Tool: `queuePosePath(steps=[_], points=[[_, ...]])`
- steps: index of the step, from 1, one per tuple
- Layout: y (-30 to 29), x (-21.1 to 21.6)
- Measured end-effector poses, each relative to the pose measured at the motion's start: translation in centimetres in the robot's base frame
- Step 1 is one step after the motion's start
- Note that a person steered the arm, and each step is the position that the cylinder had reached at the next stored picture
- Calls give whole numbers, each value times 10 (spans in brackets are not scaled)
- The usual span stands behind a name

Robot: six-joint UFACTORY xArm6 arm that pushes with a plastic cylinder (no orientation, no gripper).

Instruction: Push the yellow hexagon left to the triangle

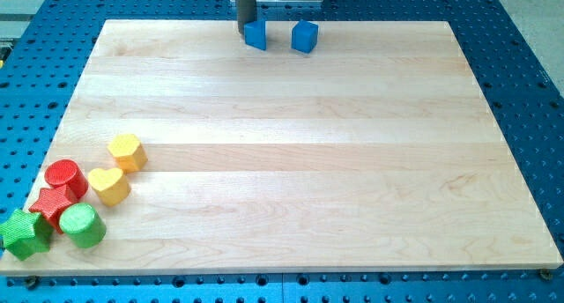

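Observation:
The yellow hexagon (pixel 128 151) lies near the board's left edge, low in the view. My tip (pixel 244 38) is at the view's top, touching or nearly touching the left side of a blue block (pixel 256 34) whose shape I cannot make out; it may be the triangle. A second blue block, cube-like (pixel 304 36), sits just to its right. The tip is far from the yellow hexagon, up and to the right of it.
A cluster sits at the bottom left: a yellow heart (pixel 109 185), a red cylinder (pixel 65 178), a red star (pixel 50 204), a green cylinder (pixel 83 225) and a green star (pixel 24 233). The wooden board (pixel 308 162) rests on a blue perforated table.

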State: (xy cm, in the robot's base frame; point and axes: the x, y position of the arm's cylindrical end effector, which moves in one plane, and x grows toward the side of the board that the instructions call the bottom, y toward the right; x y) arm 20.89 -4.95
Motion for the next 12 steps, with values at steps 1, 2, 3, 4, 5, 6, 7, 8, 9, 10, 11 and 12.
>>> queuePosePath(steps=[1,2,3,4,5,6,7,8,9,10,11,12], points=[[-99,77],[-99,203],[-100,310],[-167,302],[-163,254],[-102,287],[-62,276],[-101,175],[-108,225],[-148,244],[-128,294],[-194,279]])
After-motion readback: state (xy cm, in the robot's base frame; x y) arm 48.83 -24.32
